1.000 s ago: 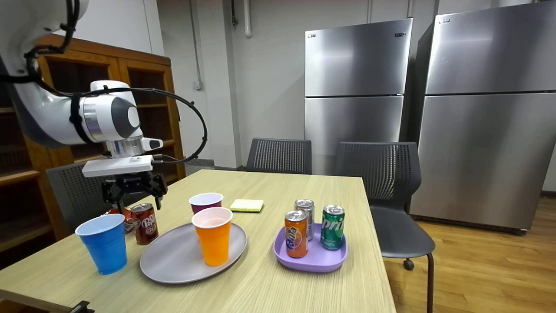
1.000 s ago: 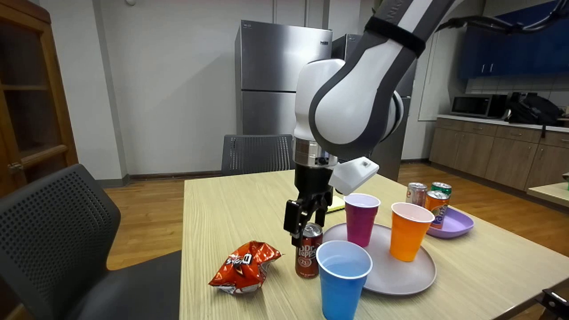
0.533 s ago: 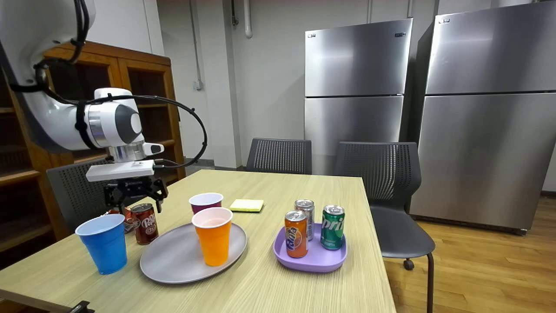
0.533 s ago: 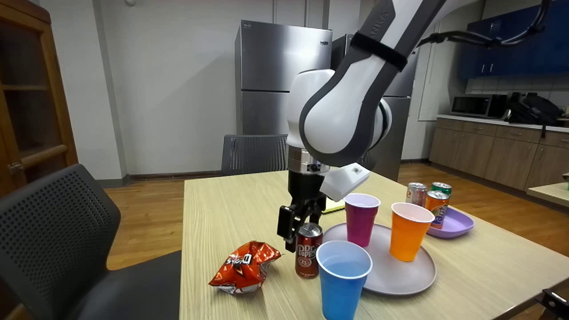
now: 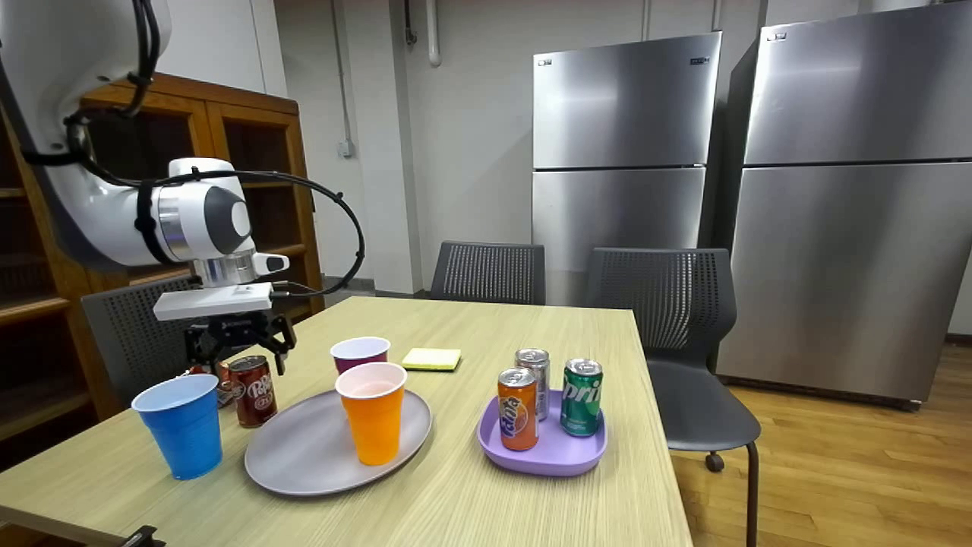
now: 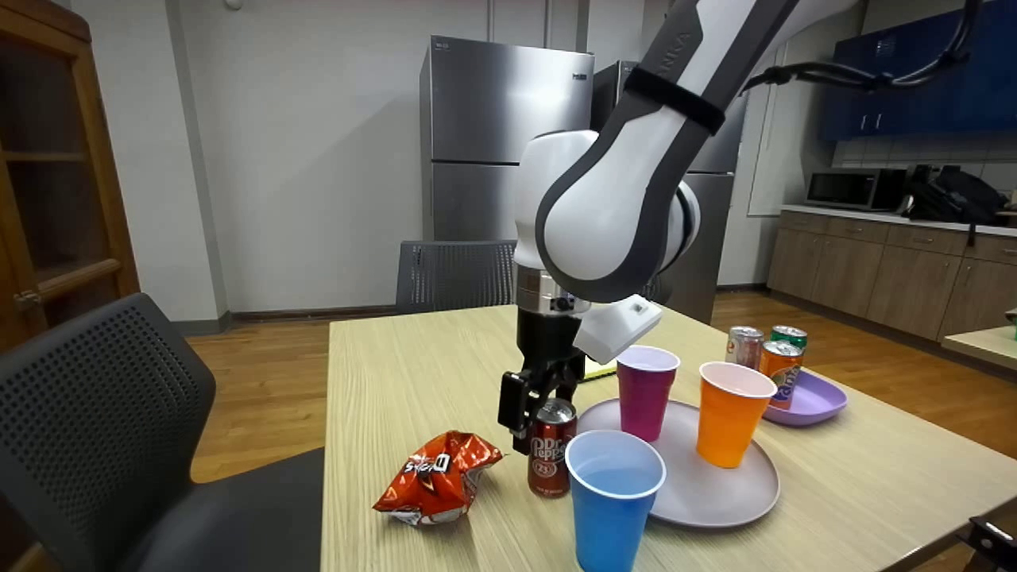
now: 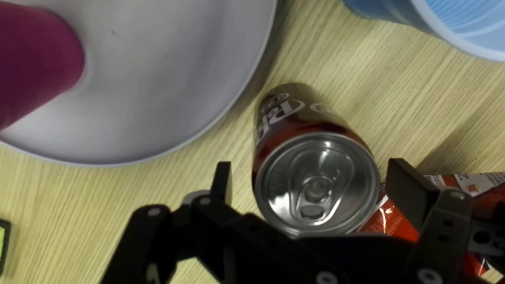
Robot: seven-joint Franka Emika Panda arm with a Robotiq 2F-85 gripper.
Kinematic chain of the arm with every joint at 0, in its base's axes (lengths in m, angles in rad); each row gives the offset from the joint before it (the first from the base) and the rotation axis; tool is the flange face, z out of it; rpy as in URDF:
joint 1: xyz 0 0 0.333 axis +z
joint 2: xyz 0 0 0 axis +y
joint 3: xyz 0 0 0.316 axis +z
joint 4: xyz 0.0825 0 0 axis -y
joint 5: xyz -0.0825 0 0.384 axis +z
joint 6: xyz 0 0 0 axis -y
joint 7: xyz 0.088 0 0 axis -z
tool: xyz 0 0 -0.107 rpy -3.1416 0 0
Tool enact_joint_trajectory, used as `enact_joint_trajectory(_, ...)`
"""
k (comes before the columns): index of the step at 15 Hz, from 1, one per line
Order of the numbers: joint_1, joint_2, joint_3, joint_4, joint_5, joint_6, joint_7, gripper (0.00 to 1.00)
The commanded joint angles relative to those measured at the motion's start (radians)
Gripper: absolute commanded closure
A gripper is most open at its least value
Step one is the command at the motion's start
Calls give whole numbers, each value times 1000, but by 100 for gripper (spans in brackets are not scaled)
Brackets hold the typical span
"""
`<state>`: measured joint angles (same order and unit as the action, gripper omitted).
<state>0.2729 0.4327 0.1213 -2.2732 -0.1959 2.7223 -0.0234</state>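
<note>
My black gripper [image 7: 311, 183] stands open over a dark red Dr Pepper can [image 7: 315, 181], one finger on each side of its silver top in the wrist view. Bare table shows between the can and the left finger [image 7: 223, 181]; the right finger [image 7: 410, 193] also stands apart from it. Upright on the table, the can [image 6: 550, 461] appears in both exterior views with the gripper [image 5: 244, 366] around its upper part. A red chip bag [image 6: 441, 481] lies close by, partly behind the right finger in the wrist view. A blue cup [image 6: 612, 508] stands near the can.
A grey plate [image 5: 304, 448] beside the can bears an orange cup [image 5: 376, 418] and a maroon cup [image 6: 647, 397]. A yellow sponge [image 5: 431, 358] lies farther back. A purple tray [image 5: 550, 460] holds a Fanta can [image 5: 518, 410], a silver can and a Sprite can [image 5: 582, 399].
The arm has come down a little, shifting slightly right in one exterior view and left in another. The gripper has stayed open; the can and the other objects have not moved.
</note>
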Motion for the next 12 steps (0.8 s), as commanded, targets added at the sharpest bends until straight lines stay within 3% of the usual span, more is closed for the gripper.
enact_joint_trajectory(1,12,-9,-11,-1,-16,-12,30,0)
enact_joint_trajectory(2,11,-9,-11,-2,-15,-12,28,0)
enact_joint_trajectory(3,11,-10,-10,-3,-15,-12,28,25)
enact_joint_trajectory(4,11,-15,-9,-8,-13,-15,27,26)
enact_joint_trajectory(8,10,-30,-8,-27,-12,-11,28,58)
enact_joint_trajectory(12,5,-43,-8,-44,-10,-5,28,62)
